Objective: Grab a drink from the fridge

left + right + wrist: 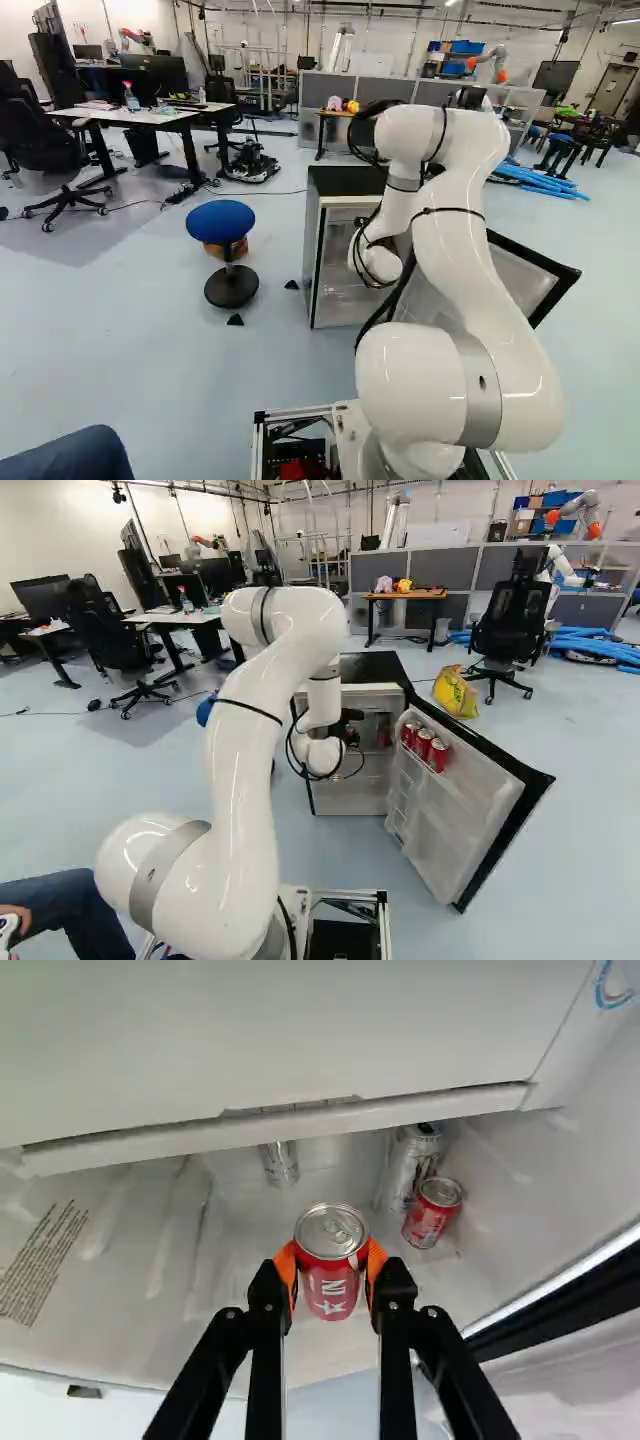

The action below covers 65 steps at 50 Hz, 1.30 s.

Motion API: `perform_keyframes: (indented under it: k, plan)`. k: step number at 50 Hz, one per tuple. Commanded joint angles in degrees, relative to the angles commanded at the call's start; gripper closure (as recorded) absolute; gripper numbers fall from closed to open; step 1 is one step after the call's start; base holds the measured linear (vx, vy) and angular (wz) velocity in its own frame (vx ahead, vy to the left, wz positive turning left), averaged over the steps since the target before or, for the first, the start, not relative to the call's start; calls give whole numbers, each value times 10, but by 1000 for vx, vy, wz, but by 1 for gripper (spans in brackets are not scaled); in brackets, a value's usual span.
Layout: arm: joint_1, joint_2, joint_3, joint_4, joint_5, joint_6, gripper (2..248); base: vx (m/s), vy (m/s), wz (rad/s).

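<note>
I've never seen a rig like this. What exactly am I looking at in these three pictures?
A white robot arm rises from a moving base. Two pictures come from behind it, left and right, showing one open fridge. The wrist picture looks along the gripper inside: its orange pads hold a red can. Beyond it are a second red can and a silvery can. The fridge door holds three more red cans.

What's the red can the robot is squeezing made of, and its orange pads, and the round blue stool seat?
The red can looks like painted metal, likely aluminium: its bare lid shines silver. The orange pads look like matt rubber or soft plastic, with little shine. The blue stool seat seems dull cloth, perhaps over padding, going by its rounded edge.
</note>
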Motion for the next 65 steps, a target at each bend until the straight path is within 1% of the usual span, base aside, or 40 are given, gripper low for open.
perform_keyframes:
  k: [19,48,57,65]
  plan:
    - [1,69,79,0,-17,0,159,0,0,0]
    - [-1,176,189,0,-17,0,159,0,0,0]
    - [-1,206,216,0,-17,0,159,0,0,0]
    - [-1,227,230,0,-17,0,159,0,0,0]
